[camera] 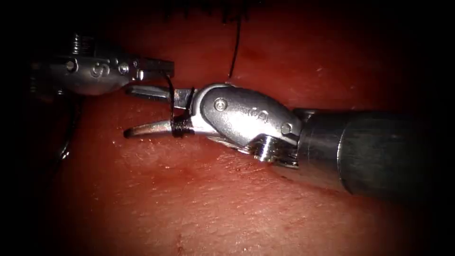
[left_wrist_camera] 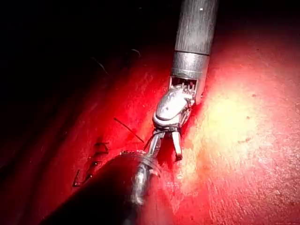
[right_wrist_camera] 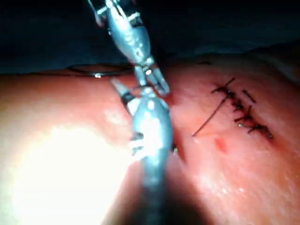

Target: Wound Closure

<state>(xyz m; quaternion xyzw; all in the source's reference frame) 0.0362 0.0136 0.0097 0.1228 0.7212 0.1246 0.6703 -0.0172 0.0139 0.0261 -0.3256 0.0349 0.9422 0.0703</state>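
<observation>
My right tool (camera: 127, 111) reaches in from the right with its jaws open and nothing gripped between them. Dark thread (camera: 178, 126) is wrapped around its lower jaw. From that wrap the thread rises to my left tool (camera: 168, 68), whose jaws are shut on it just above the right tool's upper jaw. Another strand (camera: 234, 47) runs from the right tool's wrist up to the stitched cut (camera: 208, 10). The right tool's spread jaws (left_wrist_camera: 166, 147) hover over the tissue (left_wrist_camera: 234, 140). A thin dark curve (camera: 66, 142) lies left of the tools; needle or thread, I cannot tell.
A row of dark stitches (right_wrist_camera: 243, 110) closes the cut, with a loose thread tail (right_wrist_camera: 208, 119) lying beside it. The tissue (camera: 213, 199) around both tools looks reddish. The right tool's thick shaft (camera: 369, 151) lies low across the right side.
</observation>
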